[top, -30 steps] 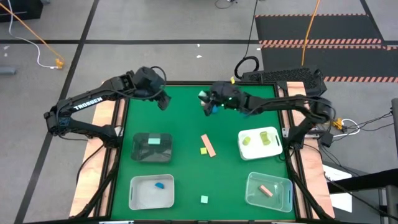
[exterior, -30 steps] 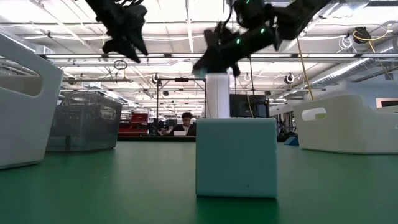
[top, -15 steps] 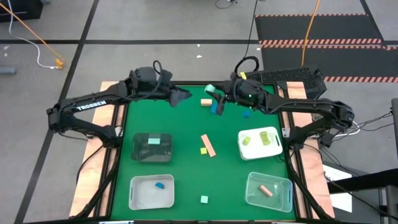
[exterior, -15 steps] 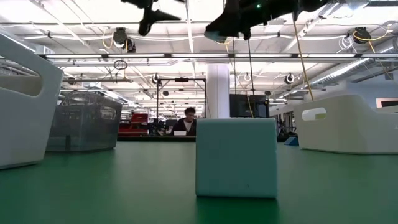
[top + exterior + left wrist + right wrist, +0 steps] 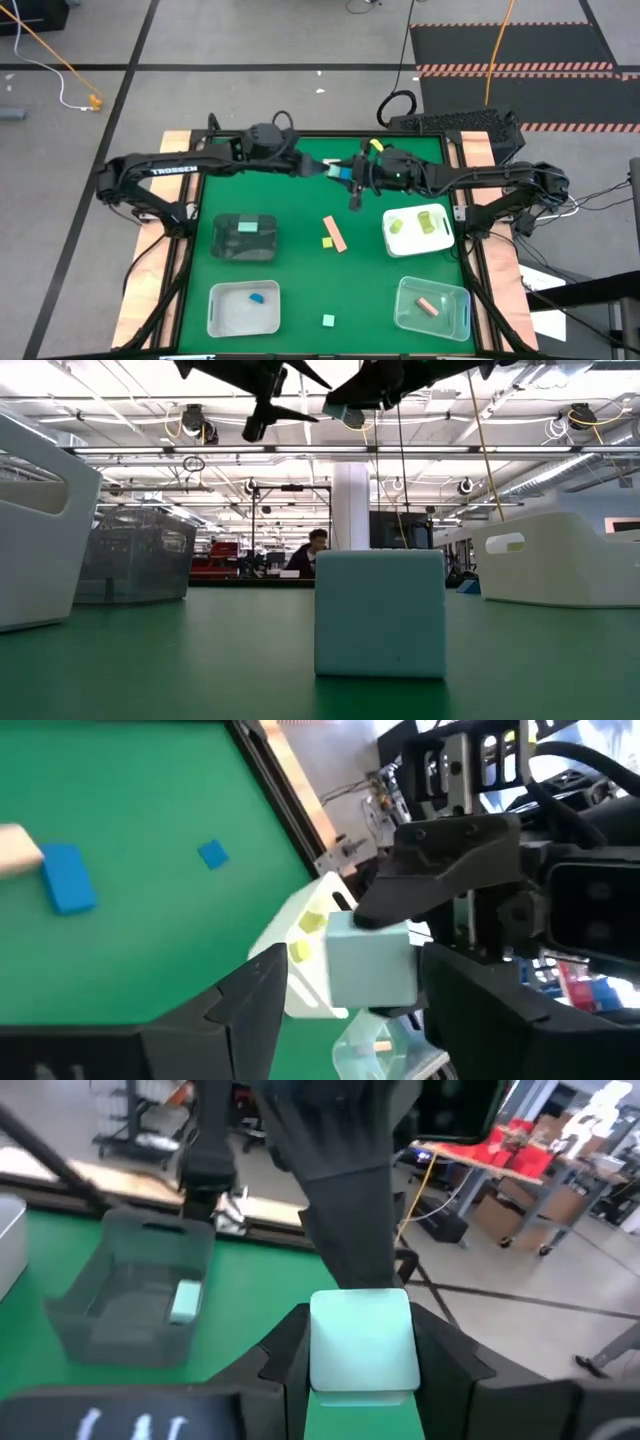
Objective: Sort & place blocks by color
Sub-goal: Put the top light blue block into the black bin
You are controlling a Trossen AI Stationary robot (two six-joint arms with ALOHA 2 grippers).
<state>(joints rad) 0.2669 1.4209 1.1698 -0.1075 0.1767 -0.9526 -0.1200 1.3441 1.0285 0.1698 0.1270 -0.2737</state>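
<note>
Meeting in mid-air over the far middle of the green table (image 5: pixel 290 270): right gripper (image 5: pixel 362 1380) clamping a small pale mint cube (image 5: pixel 363 1338), left gripper (image 5: pixel 345 990) spreading its fingers either side of that cube (contact unclear). Leaving open mat below, around the salmon-tan bar (image 5: pixel 335 233). Reading "TROSSEN" along the left arm (image 5: pixel 170 171).

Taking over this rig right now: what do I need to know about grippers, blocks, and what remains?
Right gripper: shut on a pale mint cube, mid-air over the far centre.
Left gripper: open, flanking that cube.
Done: one block each in the dark tray and two clear bins, yellow-green ones in the white bin.
Left: salmon bar, yellow-green block, near mint cube, blue bar, small blue cube.
</note>
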